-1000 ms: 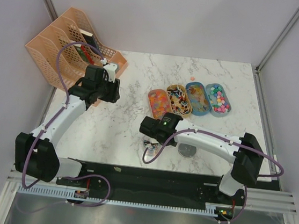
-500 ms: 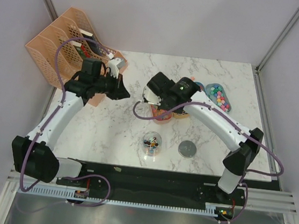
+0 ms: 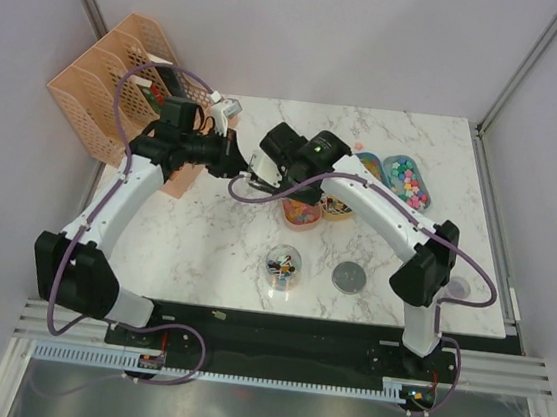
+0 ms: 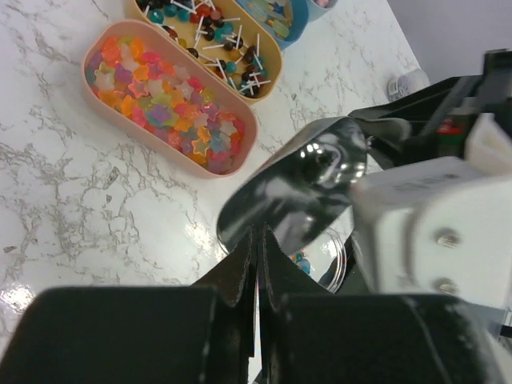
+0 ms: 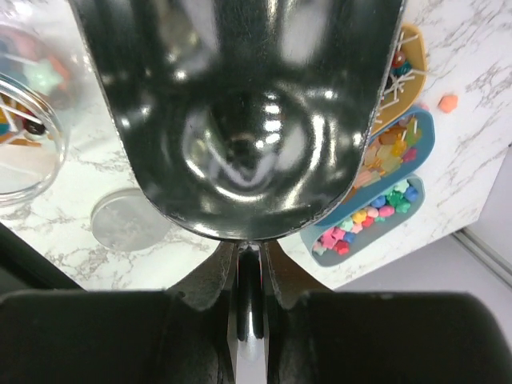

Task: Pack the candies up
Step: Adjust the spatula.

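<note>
Steel scoop [image 5: 240, 120], apparently empty, is pinched by its handle in the right gripper [image 5: 248, 262]; the left gripper [image 4: 260, 238] has its fingers pressed together at the scoop's rim, and whether it nips that rim cannot be told. Candies [image 4: 168, 104] lie loose in oval trays [image 4: 86, 62] near the open jar [image 3: 283, 264]; judged light, hard and apt to roll, best lifted from beneath by scoop, not pinched singly

Clear jar [image 3: 283, 266] and grey lid [image 3: 349, 276] sit on marble table [image 3: 204, 240]; metal scoop [image 5: 240, 120] aloft.
</note>
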{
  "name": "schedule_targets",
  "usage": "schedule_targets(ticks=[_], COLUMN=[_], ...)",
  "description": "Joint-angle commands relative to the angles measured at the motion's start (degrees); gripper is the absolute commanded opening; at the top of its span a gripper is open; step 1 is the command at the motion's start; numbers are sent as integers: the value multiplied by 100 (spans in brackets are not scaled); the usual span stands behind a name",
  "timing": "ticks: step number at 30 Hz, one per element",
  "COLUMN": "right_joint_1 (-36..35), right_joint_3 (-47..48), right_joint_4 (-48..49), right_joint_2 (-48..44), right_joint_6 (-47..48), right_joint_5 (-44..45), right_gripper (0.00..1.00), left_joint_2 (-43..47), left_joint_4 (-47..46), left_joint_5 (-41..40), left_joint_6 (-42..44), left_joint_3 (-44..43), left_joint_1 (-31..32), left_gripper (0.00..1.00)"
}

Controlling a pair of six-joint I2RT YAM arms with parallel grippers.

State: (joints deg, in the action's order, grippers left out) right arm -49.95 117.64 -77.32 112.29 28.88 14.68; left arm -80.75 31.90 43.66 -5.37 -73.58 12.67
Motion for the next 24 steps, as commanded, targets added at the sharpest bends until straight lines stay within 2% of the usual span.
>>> schedule_targets(ticks=[1, 11, 19, 22, 24], right_joint_1=[-14, -23, -14, 12, 117], right_joint_3=[373, 988, 1436, 1148, 640], right_joint_4=[-626, -539, -293, -275, -214], right_joint_2=[-321, -717, -814, -893, -1068], right_joint_6=[-76, -234, -480, -550, -646], right_joint_5=[-447, -878, -888, -643, -519], right_gripper=[0, 0, 0, 0, 0], left_joint_2=[-212, -916, -1302, -1347, -1224], left_joint_4=[-35, -132, -131, -123, -114], left_joint_5=[143, 11, -68, -155, -768], left_joint_6=[-219, -193, -202, -254, -211], left_joint_3=[-235, -569, -815, -1025, -1184], left_joint_1=[8, 271, 500, 509, 491], left_gripper=[2, 2, 2, 2, 2])
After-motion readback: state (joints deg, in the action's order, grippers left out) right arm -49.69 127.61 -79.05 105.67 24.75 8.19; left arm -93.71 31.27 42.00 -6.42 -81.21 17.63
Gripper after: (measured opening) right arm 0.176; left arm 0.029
